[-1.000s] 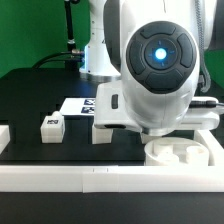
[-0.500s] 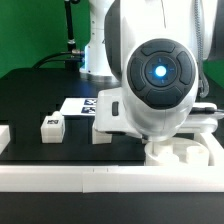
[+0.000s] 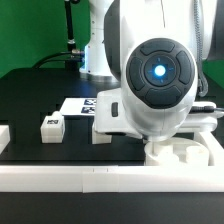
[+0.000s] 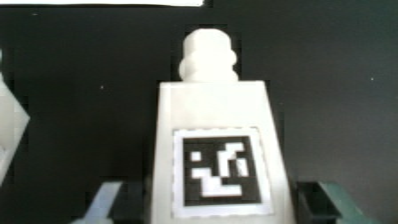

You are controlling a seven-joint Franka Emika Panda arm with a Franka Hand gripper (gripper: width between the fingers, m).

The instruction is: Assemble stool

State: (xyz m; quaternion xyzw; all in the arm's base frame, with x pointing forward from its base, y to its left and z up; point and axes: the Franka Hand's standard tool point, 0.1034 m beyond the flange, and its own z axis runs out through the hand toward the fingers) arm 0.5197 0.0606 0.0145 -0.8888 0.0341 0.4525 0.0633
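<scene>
In the wrist view a white stool leg (image 4: pixel 217 120) with a black-and-white tag lies lengthwise between my fingers (image 4: pixel 111 200), its rounded threaded tip pointing away over the black table. My gripper (image 4: pixel 222 202) is shut on this leg near its tagged end. In the exterior view the arm's wrist hides the fingers. A white block (image 3: pixel 100 135) under the hand looks like another leg. A third leg (image 3: pixel 51 127) stands on the table at the exterior view's left. The round seat disc (image 3: pixel 186 153) lies at the front right, partly behind the arm.
The marker board (image 3: pixel 76 105) lies flat at the back of the black table. A long white border rail (image 3: pixel 90 178) runs along the front edge, with a white corner piece (image 3: pixel 5 135) at the far left. A white edge (image 4: pixel 11 110) shows beside the held leg.
The arm's wrist shifted slightly downward between one second and half a second ago. Since then the gripper has closed on the leg.
</scene>
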